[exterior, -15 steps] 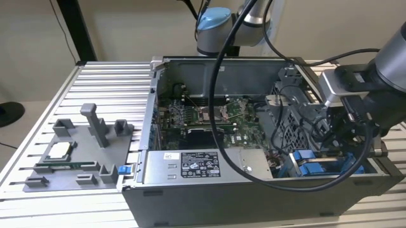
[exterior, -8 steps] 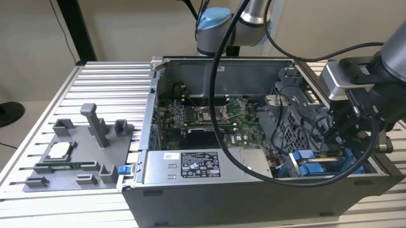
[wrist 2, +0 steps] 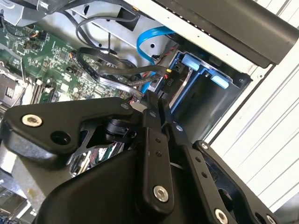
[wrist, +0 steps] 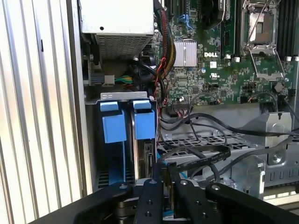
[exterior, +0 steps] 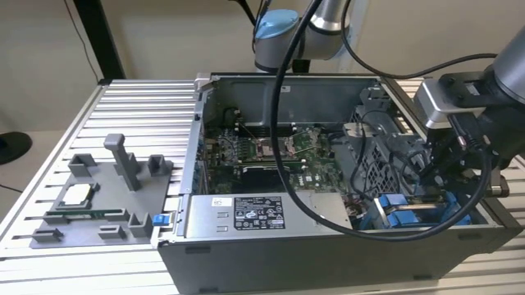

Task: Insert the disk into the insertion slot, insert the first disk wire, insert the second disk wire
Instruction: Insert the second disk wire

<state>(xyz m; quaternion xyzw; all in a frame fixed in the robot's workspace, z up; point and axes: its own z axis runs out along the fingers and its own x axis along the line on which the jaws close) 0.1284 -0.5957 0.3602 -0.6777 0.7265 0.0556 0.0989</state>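
Broadly, one ribbed metal table [exterior: 123, 110] carries everything, and one open case [exterior: 328, 258] lies on it on its side, probably so that the arm can reach down into it from above. Outside the case, towards the exterior view's left, one grey tray [exterior: 49, 236] sits flat, holding parts on moulded posts, likely to keep them at known spots. Inside the case, along its near wall, one labelled power box [exterior: 246, 212] is fixed, and one green board [exterior: 271, 153] covers the case floor. The slot [wrist: 124, 95] fills the case corner beside the power box, towards the exterior view's right. The disk [wrist: 144, 125] appears seated upright in that slot, so I judge the first step done. Two blue tabs [wrist: 113, 126] stand side by side at the slot mouth, apparently there so a carrier can be pulled or clipped. One flat blue wire [wrist 2: 154, 37] curls against the case wall above the slot, and at least three black wires [wrist: 205, 156] loop loosely across the metal bracket next to it, slack enough to be led to the disk. The gripper [wrist: 167, 186] hangs over the case's slot corner, its fingers [wrist 2: 150, 135] drawn almost together. Whether a wire end is pinched between them I cannot tell.
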